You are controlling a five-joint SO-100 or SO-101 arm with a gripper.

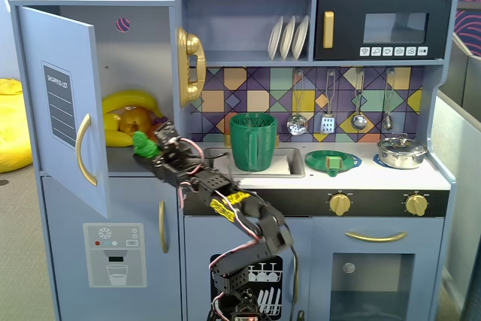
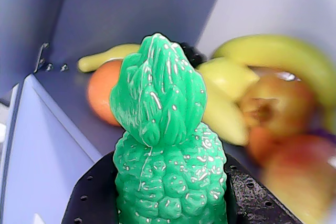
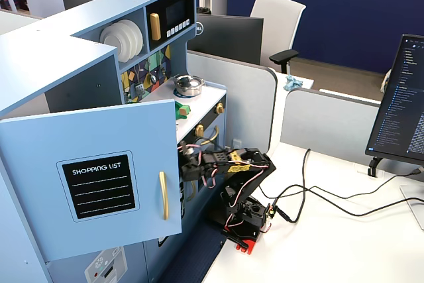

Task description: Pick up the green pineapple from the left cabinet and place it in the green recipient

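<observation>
The green pineapple is a small bumpy bright green toy with a leafy crown. My gripper is shut on it at the front edge of the open left cabinet, crown pointing into the compartment. In the wrist view the pineapple fills the middle, clamped between the black fingers. The cabinet door with gold handle and grey list panel stands open; it also shows in another fixed view, where it hides the gripper and pineapple. The green recipient, a tall ribbed cup, stands in the sink to the right.
Yellow bananas and red-orange fruits lie inside the cabinet behind the pineapple; in the wrist view an orange and bananas show. A flat green dish and a silver pot sit on the counter right of the sink.
</observation>
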